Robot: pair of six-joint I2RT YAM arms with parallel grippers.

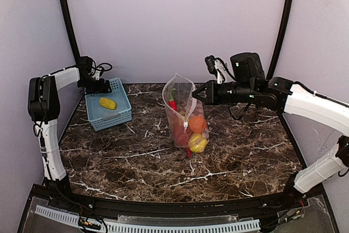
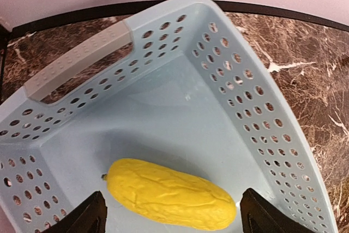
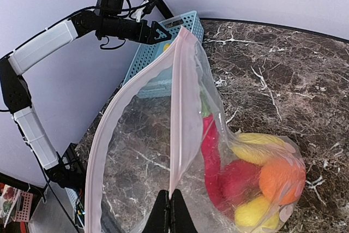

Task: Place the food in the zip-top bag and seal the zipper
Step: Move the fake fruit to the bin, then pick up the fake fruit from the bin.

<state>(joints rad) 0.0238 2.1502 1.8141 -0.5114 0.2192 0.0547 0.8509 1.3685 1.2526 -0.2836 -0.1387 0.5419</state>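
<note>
Zip-top bag (image 1: 182, 110) pinched at its zipper (image 3: 177, 107) by right pincer (image 3: 170, 214); left pincer (image 2: 174, 214) gapes over yellow piece (image 2: 169, 192) in basket (image 2: 229, 80).

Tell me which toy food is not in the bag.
The long yellow piece lying alone in the blue basket; the chili, orange ball and the rest sit inside the bag.

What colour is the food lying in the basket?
The food piece in the basket is bright yellow, clearest in the left wrist view.
</note>
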